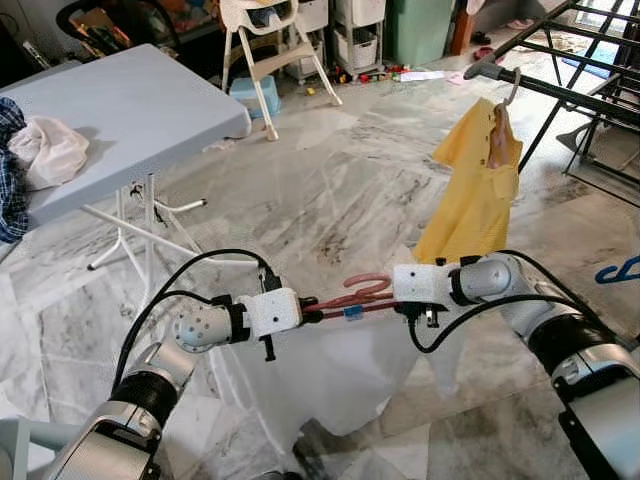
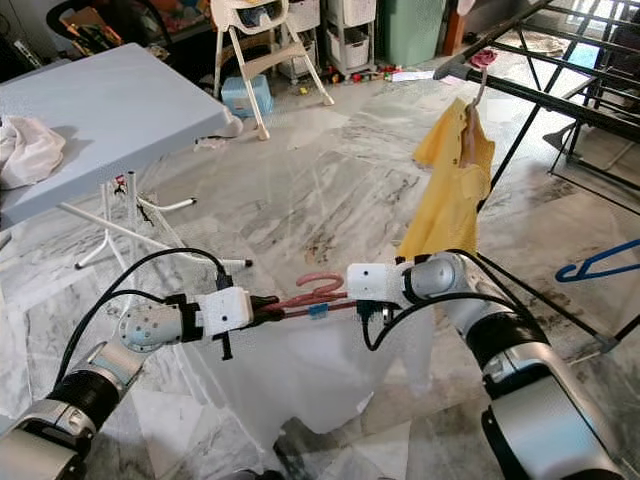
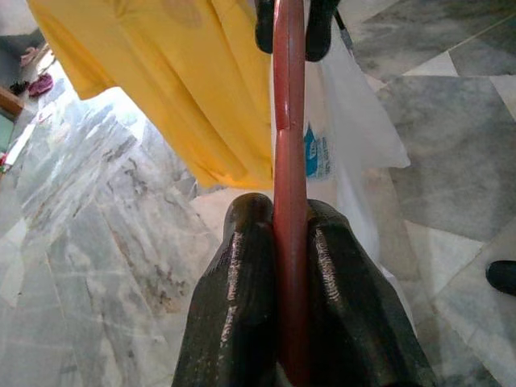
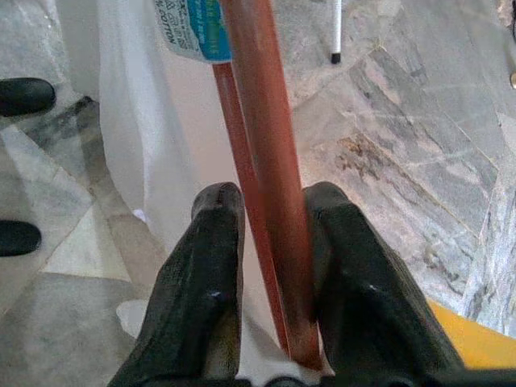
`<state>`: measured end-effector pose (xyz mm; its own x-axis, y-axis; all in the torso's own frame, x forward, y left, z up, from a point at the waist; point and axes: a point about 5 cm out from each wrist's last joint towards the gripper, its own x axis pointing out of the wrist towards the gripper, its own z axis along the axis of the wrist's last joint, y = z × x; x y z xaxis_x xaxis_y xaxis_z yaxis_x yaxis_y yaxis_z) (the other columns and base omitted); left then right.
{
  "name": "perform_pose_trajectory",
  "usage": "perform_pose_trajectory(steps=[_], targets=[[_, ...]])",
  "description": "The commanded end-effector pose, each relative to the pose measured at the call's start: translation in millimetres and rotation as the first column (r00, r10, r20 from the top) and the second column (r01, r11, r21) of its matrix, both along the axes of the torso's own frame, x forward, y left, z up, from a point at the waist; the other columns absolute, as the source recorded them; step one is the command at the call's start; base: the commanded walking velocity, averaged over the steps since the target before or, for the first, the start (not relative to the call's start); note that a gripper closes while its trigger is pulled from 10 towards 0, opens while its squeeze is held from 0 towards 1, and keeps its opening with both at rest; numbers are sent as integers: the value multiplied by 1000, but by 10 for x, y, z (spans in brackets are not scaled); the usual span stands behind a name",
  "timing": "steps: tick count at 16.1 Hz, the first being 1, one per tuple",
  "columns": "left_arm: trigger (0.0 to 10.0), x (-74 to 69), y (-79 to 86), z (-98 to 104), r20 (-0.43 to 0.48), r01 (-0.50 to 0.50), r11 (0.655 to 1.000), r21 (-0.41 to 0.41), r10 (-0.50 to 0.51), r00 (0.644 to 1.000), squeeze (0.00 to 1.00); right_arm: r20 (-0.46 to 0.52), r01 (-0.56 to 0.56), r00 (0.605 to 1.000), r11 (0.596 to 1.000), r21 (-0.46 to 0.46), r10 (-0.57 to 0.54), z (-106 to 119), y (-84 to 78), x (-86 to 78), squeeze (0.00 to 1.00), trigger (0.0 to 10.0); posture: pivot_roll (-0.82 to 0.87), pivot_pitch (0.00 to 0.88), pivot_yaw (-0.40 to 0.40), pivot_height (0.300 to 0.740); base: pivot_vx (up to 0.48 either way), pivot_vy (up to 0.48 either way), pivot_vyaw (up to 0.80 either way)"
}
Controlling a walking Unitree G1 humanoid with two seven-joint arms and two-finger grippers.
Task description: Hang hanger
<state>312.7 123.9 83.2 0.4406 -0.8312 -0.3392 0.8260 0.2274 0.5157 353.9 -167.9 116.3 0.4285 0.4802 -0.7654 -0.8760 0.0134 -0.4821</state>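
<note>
A reddish-brown hanger (image 1: pixel 358 296) with a white garment (image 1: pixel 330 385) draped from it hangs level above the marble floor, held between both arms. My left gripper (image 1: pixel 312 309) is shut on the hanger's left end; in the left wrist view its fingers (image 3: pixel 242 266) pinch the red bar (image 3: pixel 290 137). From the other side my right gripper (image 1: pixel 388 303) is shut on the right end, the bar (image 4: pixel 262 137) running between its fingers (image 4: pixel 343 266). Ahead to the right stands a black drying rack (image 1: pixel 560 85), where a yellow shirt (image 1: pixel 475 195) hangs from its own hanger.
A grey folding table (image 1: pixel 130 105) stands at the left with a white cloth (image 1: pixel 48 150) and a plaid cloth (image 1: pixel 10 175) on it. A white high chair (image 1: pixel 265 50) and storage drawers stand at the back. A blue hanger (image 1: pixel 618 270) is above the floor at the right.
</note>
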Motion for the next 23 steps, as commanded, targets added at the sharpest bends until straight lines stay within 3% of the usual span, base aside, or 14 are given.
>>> perform_pose_trajectory(steps=[1, 18, 19, 20, 23], targets=[[0, 37, 47, 66, 30, 1, 1000, 8, -1, 1000, 0, 30, 0, 1000, 1000, -3, 0, 76, 17, 46, 0, 0, -145, 70, 101, 740, 0, 0, 0], [0, 48, 0, 60, 29, 14, 1000, 19, -15, 999, 0, 3, 5, 1000, 1000, 5, -5, 10, -37, 3, 0, 0, -156, 58, 114, 740, 0, 0, 0], [2196, 46, -4, 56, 23, 14, 1000, 13, -14, 1000, 380, 0, 7, 1000, 1000, 6, -7, -2, -58, -10, 0, 0, -157, 58, 115, 740, 0, 0, 0], [10000, 47, -4, 55, 12, 4, 1000, -6, -4, 1000, 1000, -5, 12, 1000, 1000, 5, -12, -16, -86, -23, 0, 0, -159, 57, 118, 740, 0, 0, 0], [10000, 46, -12, 53, 18, 15, 1000, 6, -15, 1000, 1000, -5, 21, 1000, 1000, 10, -21, -20, -98, -24, 0, 0, -158, 55, 121, 740, 0, 0, 0]])
